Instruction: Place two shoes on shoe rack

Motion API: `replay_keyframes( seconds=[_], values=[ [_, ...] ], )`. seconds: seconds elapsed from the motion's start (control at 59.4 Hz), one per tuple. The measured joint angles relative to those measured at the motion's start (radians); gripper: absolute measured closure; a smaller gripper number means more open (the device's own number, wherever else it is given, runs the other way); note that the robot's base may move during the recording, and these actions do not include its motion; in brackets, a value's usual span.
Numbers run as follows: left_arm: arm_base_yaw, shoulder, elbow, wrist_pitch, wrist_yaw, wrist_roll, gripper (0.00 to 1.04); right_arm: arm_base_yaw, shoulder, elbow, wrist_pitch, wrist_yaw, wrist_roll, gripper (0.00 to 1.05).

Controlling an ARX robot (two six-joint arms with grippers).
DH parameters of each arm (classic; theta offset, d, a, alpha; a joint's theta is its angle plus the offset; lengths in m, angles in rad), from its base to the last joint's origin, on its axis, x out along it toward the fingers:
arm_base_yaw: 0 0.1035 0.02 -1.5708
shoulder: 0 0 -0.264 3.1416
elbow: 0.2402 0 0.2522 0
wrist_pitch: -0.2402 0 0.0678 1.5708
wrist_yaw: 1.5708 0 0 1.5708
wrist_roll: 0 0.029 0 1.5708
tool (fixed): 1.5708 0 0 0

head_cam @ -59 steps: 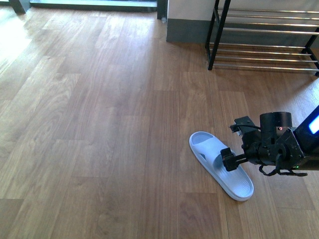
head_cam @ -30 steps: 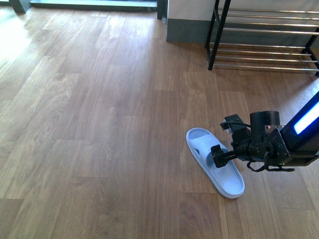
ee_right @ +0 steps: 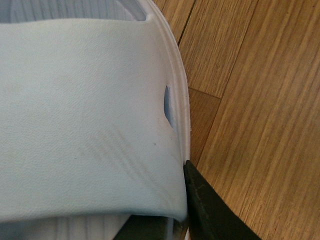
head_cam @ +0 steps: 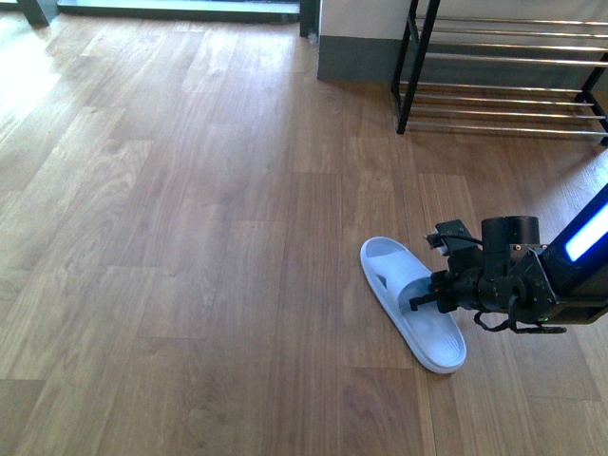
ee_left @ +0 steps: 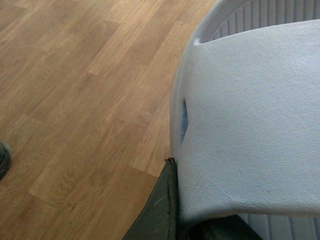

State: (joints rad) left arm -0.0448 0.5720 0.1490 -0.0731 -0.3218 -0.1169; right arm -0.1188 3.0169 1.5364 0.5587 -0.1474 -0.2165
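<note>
A pale blue slide lies on the wood floor at the lower right of the front view. My right gripper is shut on its strap from the right side. The right wrist view shows that strap filling the frame, with a dark finger against its edge. My left gripper is shut on the strap of a pale blue slide, one dark finger pressed to the strap's side. The left arm does not show in the front view. The shoe rack stands at the far right.
Wood plank floor spreads to the left and front. A grey wall base sits left of the rack. A dark grey rounded thing shows at the edge of the left wrist view.
My right arm has shifted a little left with the slide, which has slid slightly left and away. The gripper's finger now sits lower on the strap.
</note>
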Motion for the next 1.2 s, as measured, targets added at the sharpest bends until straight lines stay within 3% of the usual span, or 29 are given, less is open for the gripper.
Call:
replay_keyframes(
  seconds=[0.37, 0.724, 0.909, 1.195],
  values=[
    [0.000, 0.000, 0.000, 0.000, 0.000, 0.000, 1.03, -0.038, -0.092, -0.143, 0.138, -0.009, 0.072, 1.03],
    [0.000, 0.000, 0.000, 0.000, 0.000, 0.000, 1.03, -0.106, -0.679, -0.775, 0.425, 0.114, 0.106, 1.03],
    [0.000, 0.000, 0.000, 0.000, 0.000, 0.000, 1.03, -0.145, -1.162, -1.092, 0.325, 0.138, 0.150, 1.03],
    [0.000, 0.000, 0.000, 0.000, 0.000, 0.000, 1.03, -0.199, -1.728, -1.312, 0.058, 0.144, 0.194, 1.03]
  ],
)
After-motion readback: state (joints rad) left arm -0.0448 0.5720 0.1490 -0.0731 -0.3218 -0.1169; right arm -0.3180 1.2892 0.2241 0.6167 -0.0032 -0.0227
